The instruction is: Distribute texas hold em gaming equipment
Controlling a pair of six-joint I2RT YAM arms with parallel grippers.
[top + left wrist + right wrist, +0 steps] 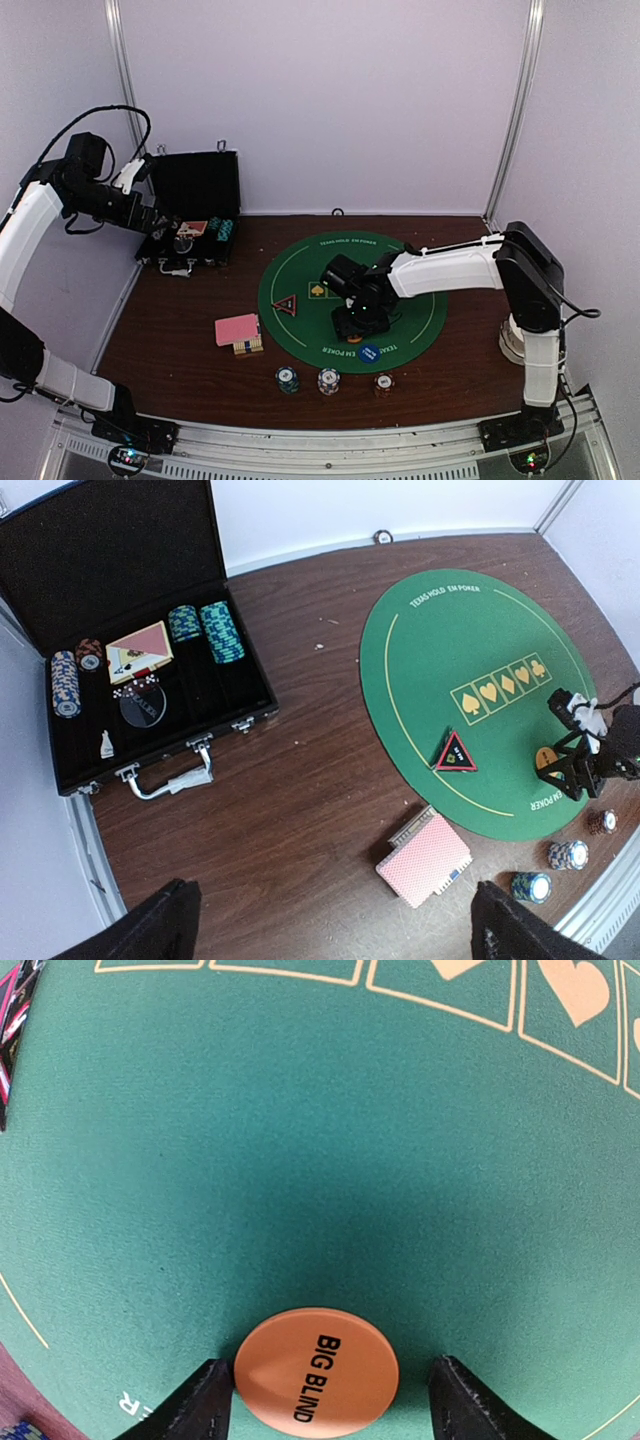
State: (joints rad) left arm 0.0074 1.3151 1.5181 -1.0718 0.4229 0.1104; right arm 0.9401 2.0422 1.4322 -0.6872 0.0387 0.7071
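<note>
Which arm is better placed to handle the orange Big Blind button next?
Right. Its open gripper straddles the orange button on the green mat. The left gripper hangs far off, near the black case.

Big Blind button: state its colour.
Orange button with black lettering; right wrist view shows it best.

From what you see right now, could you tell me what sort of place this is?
Probably a robot test booth staged for poker: plain white walls, a round green mat printed Texas Hold Em, and an open case of chips.
</note>
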